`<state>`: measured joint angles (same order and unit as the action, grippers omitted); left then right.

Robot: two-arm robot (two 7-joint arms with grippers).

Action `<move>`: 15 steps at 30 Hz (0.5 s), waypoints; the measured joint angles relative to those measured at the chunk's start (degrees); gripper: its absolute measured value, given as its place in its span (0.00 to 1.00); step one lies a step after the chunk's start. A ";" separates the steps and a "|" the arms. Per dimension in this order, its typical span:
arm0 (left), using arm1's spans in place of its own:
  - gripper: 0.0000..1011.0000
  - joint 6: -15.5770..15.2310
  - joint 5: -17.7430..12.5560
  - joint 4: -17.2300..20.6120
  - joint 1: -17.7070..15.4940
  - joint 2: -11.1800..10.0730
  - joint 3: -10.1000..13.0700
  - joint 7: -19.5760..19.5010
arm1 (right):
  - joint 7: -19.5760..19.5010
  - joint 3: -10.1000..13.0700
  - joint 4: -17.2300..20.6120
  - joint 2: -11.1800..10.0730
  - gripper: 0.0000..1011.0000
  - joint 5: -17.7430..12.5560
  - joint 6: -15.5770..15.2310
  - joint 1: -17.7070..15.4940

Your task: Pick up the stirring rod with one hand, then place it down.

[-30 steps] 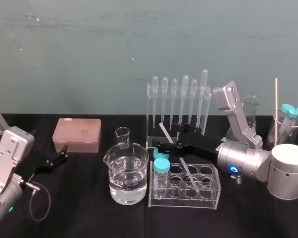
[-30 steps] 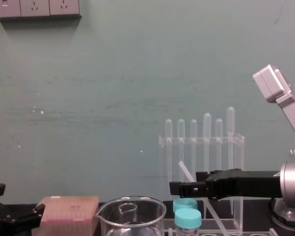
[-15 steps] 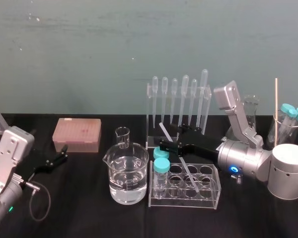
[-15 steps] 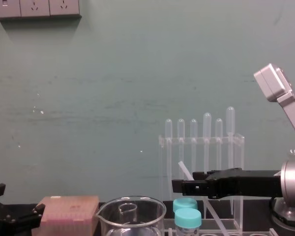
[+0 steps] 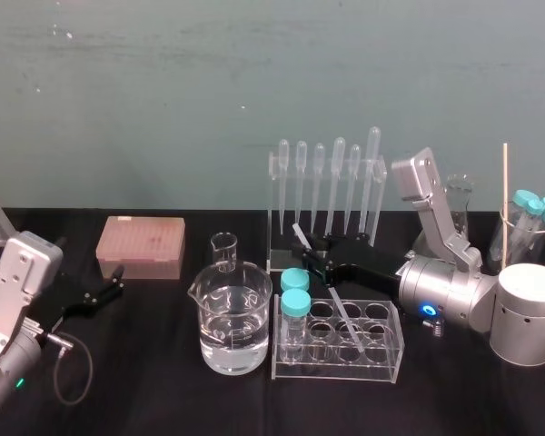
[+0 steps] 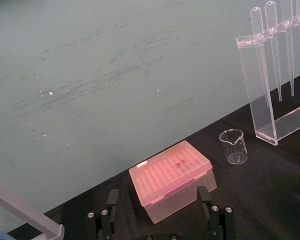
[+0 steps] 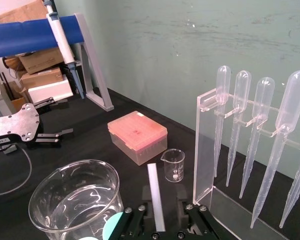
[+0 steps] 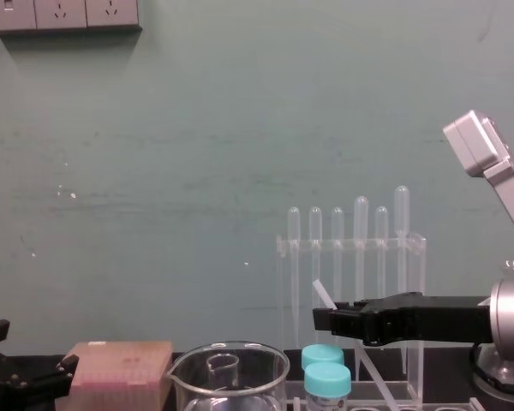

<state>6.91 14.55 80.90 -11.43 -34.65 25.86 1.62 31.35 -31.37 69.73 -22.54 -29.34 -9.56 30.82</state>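
Note:
The stirring rod (image 5: pixel 347 320) is a thin translucent-white stick. It leans with its lower end in the clear tube rack (image 5: pixel 381 363) and its top toward the pipette stand. My right gripper (image 5: pixel 307 257), the hand, reaches in from the right at the rod's upper part. In the right wrist view the rod (image 7: pixel 154 190) runs between the fingers of that gripper (image 7: pixel 164 200). It lies against one finger, and a small gap shows at the other finger (image 7: pixel 181 202). In the chest view the rod's top (image 8: pixel 323 295) pokes up just above the gripper (image 8: pixel 321 321). My left gripper (image 5: pixel 116 280) rests open on the table at far left.
A water-filled beaker (image 5: pixel 232 318) stands just left of the tube rack, and two teal-capped vials (image 5: pixel 295 304) stand in the rack's left end. The pipette stand (image 5: pixel 327 195) is right behind the right gripper. A small beaker (image 5: pixel 224 252) and a pink tip box (image 5: pixel 141 245) lie further left. Glassware (image 5: pixel 527 222) stands at far right.
The right gripper's jaws have narrowed from wide open to close around the rod, and its tip has drawn back slightly to the right. The left arm has not moved.

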 joint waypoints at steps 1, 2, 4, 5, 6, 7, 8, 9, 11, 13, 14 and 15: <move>0.99 0.00 0.00 0.00 0.00 0.00 0.00 0.00 | -0.01 0.00 0.01 0.00 0.27 -0.01 0.00 -0.01; 0.99 0.00 0.00 0.00 0.00 0.00 0.00 0.00 | -0.01 0.00 0.02 0.00 0.27 -0.02 0.00 -0.01; 0.99 0.00 0.00 0.00 0.00 0.00 0.00 0.00 | -0.02 0.00 0.02 0.00 0.19 -0.02 0.00 -0.01; 0.99 0.00 0.00 0.00 0.00 0.00 0.00 0.00 | -0.02 0.00 0.02 0.00 0.17 -0.02 0.00 -0.01; 0.99 0.00 0.00 0.00 0.00 0.00 0.00 0.00 | -0.03 0.00 0.02 0.00 0.14 -0.02 0.00 -0.01; 0.99 0.00 0.00 0.00 0.00 0.00 0.00 0.00 | -0.03 0.00 0.03 0.00 0.11 -0.02 0.00 -0.01; 0.99 0.00 0.00 0.00 0.00 0.00 0.00 0.00 | -0.03 0.00 0.03 0.00 0.08 -0.02 0.00 -0.01; 0.99 0.00 0.00 0.00 0.00 0.00 0.00 0.00 | -0.03 0.00 0.02 0.00 0.07 -0.02 0.00 -0.01; 0.99 0.00 0.00 0.00 0.00 0.00 0.00 0.00 | -0.03 0.00 0.03 0.00 0.07 -0.02 0.00 -0.01; 0.99 0.00 0.00 0.00 0.00 0.00 0.00 0.00 | -0.03 0.00 0.02 0.00 0.07 -0.02 0.00 -0.01; 0.99 0.00 0.00 0.00 0.00 0.00 0.00 0.00 | -0.03 0.00 0.02 0.00 0.07 -0.02 0.00 -0.01; 0.99 0.00 0.00 0.00 0.00 0.00 0.00 0.00 | -0.03 0.00 0.03 0.00 0.07 -0.01 0.00 -0.01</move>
<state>6.91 14.55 80.90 -11.43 -34.64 25.86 1.62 31.32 -31.37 69.75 -22.54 -29.35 -9.56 30.81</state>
